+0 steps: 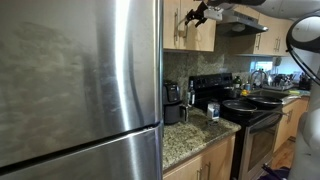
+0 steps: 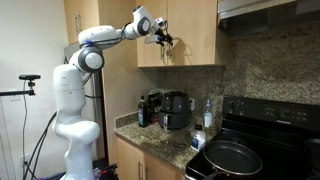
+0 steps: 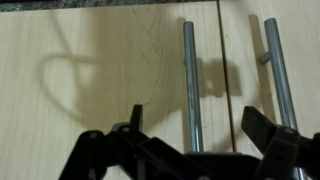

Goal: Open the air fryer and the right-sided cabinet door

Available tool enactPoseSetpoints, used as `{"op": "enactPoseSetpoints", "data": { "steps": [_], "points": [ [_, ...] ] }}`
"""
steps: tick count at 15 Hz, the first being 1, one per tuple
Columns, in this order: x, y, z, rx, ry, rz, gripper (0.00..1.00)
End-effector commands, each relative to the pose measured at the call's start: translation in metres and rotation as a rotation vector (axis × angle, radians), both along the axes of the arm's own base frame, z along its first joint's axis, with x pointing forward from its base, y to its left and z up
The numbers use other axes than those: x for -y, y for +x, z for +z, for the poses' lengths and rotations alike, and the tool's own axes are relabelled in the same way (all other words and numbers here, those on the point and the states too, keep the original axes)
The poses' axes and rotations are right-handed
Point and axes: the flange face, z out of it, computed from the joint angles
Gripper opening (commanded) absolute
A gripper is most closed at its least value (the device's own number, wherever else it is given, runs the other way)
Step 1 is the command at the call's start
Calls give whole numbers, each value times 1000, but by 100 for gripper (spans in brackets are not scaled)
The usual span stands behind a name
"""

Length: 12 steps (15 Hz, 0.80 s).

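Note:
The right-sided cabinet door (image 3: 100,80) is light-brown wood. Its slim silver bar handle (image 3: 188,70) runs beside the seam with the twin door (image 3: 300,50). The wrist view appears upside down. My gripper (image 3: 198,125) is open, with one finger on each side of that handle and close to the door face. It is not closed on anything. In both exterior views the gripper (image 2: 161,38) (image 1: 192,16) is up at the upper cabinet (image 2: 195,35) (image 1: 203,38). The air fryer (image 2: 178,110), black and upright, stands on the counter far below, with its drawer shut.
The twin door's handle (image 3: 272,70) is just beyond one finger. On the granite counter (image 2: 165,140) are the dark air fryer (image 2: 150,106) and a bottle (image 2: 207,113). A black stove with pans (image 2: 232,157) is beside them. A steel fridge (image 1: 80,80) fills the near side.

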Motion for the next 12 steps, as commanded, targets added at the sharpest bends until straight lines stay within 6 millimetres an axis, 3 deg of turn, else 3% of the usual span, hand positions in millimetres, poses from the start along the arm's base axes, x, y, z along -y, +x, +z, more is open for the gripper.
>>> {"op": "enactPoseSetpoints", "data": {
  "steps": [1, 10, 11, 12],
  "points": [
    [-1, 2, 0, 2, -1, -1, 100],
    [0, 54, -24, 47, -35, -9, 100],
    [0, 57, -25, 60, -42, -11, 75],
    [1, 56, -23, 68, -59, -4, 74]
  ]
}}
